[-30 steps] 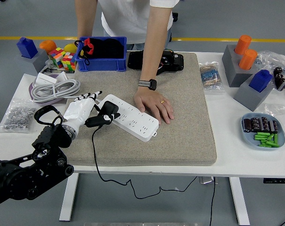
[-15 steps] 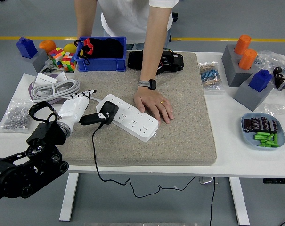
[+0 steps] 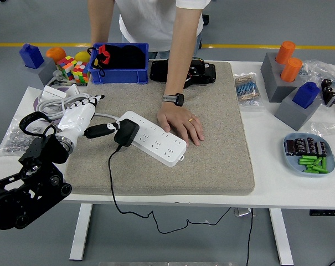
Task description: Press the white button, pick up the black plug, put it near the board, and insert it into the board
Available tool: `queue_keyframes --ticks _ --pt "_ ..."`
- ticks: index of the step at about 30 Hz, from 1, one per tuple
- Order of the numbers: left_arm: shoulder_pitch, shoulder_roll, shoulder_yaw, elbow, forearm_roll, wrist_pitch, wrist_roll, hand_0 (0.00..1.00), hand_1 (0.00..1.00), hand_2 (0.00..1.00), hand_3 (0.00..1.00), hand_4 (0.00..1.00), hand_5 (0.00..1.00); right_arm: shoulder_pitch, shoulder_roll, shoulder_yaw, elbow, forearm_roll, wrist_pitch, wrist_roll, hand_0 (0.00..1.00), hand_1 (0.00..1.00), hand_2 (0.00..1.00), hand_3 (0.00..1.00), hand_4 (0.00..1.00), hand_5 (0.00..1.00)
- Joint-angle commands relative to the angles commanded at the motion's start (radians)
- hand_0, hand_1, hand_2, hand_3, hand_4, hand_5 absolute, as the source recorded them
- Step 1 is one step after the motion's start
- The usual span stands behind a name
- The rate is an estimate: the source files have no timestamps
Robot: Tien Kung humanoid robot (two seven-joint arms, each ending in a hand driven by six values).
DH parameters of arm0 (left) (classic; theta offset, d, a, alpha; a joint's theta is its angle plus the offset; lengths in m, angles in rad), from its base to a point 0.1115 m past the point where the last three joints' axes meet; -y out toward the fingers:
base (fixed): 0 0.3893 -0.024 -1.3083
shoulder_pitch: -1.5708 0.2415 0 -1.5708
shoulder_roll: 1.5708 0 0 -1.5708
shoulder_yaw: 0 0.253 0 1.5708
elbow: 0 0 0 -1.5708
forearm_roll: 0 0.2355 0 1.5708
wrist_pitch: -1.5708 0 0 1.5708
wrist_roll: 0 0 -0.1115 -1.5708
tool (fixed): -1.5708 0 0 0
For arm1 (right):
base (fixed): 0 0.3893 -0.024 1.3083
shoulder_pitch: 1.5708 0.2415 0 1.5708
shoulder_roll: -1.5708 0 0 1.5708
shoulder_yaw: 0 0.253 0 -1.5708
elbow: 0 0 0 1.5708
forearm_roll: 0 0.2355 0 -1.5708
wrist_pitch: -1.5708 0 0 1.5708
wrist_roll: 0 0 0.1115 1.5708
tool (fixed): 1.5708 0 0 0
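The white power strip (image 3: 156, 139) lies slantwise on the grey mat (image 3: 211, 160). The black plug (image 3: 125, 133) sits on the strip's left end, its black cord (image 3: 113, 188) trailing off the table's front edge. My left hand (image 3: 81, 117) is to the left of the plug with its fingers spread. One dark-tipped finger (image 3: 101, 130) stretches toward the plug, and I cannot tell whether it touches. A person's hand (image 3: 182, 123) lies flat on the mat against the strip's far side. The right arm is out of view.
A blue bin (image 3: 120, 65) and a black device (image 3: 192, 72) stand at the mat's far edge. A coiled white cable (image 3: 62, 105) and a bag of small parts (image 3: 19, 137) lie by my left hand. Grey blocks (image 3: 283, 75) and a plate of batteries (image 3: 311, 155) are at the right.
My left hand has drawn back to the left and away from the strip, its fingers coming off the plug. The plug stays on the strip's left end. The person's hand has not moved.
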Motion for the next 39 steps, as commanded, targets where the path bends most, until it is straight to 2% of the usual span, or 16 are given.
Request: queue_keyframes --ticks 4,5,6,10,11,13,18,24,39 --pt "0.019 0.006 0.007 -0.024 -0.021 0.051 -0.114 0.998 0.998 0.988 0.988 0.998 0.838 0.0 0.0 0.001 0.0 -0.001 0.0 0.0 0.656 0.656 0.62 0.606 0.684 0.461" --pt "0.027 0.009 0.008 -0.029 -0.031 0.063 -0.149 0.976 0.963 0.927 0.909 0.998 0.75 0.0 0.0 0.001 0.0 -0.001 0.0 0.0 0.656 0.656 0.62 0.607 0.684 0.462" --pt "0.034 0.012 0.008 -0.033 -0.039 0.07 -0.185 0.976 0.963 0.927 0.909 0.998 0.75 0.0 0.0 0.0 -0.001 -0.001 0.0 0.0 0.656 0.656 0.62 0.607 0.684 0.462" --pt "0.06 0.035 0.008 -0.048 -0.061 0.079 -0.293 0.976 0.963 0.927 0.909 0.998 0.75 0.0 -0.001 -0.002 0.0 -0.001 -0.001 0.001 0.656 0.656 0.62 0.607 0.684 0.462" --pt "0.064 0.039 0.008 -0.049 -0.065 0.079 -0.31 0.969 0.937 0.859 0.861 0.985 0.753 0.001 -0.002 -0.002 0.0 -0.001 0.0 0.001 0.656 0.656 0.62 0.606 0.684 0.463" --pt "0.078 0.055 0.008 -0.05 -0.07 0.072 -0.346 0.969 0.937 0.859 0.861 0.985 0.753 0.0 -0.001 0.0 0.0 -0.001 -0.001 0.001 0.656 0.656 0.62 0.606 0.684 0.463" --pt "0.096 0.07 0.015 -0.038 -0.064 0.053 -0.357 0.973 0.94 0.839 0.856 0.973 0.774 -0.003 -0.001 0.002 -0.001 -0.001 -0.001 0.001 0.656 0.656 0.62 0.606 0.684 0.463" --pt "0.1 0.063 0.03 -0.017 -0.031 0.032 -0.331 0.979 0.951 0.859 0.864 0.97 0.799 0.0 -0.001 0.002 0.001 -0.001 -0.001 0.002 0.656 0.656 0.62 0.606 0.684 0.463" --pt "0.089 0.056 0.051 -0.002 0.024 0.027 -0.304 0.986 0.976 0.902 0.879 0.958 0.838 -0.002 -0.001 -0.003 0.001 0.002 -0.002 0.003 0.656 0.655 0.62 0.606 0.684 0.462"
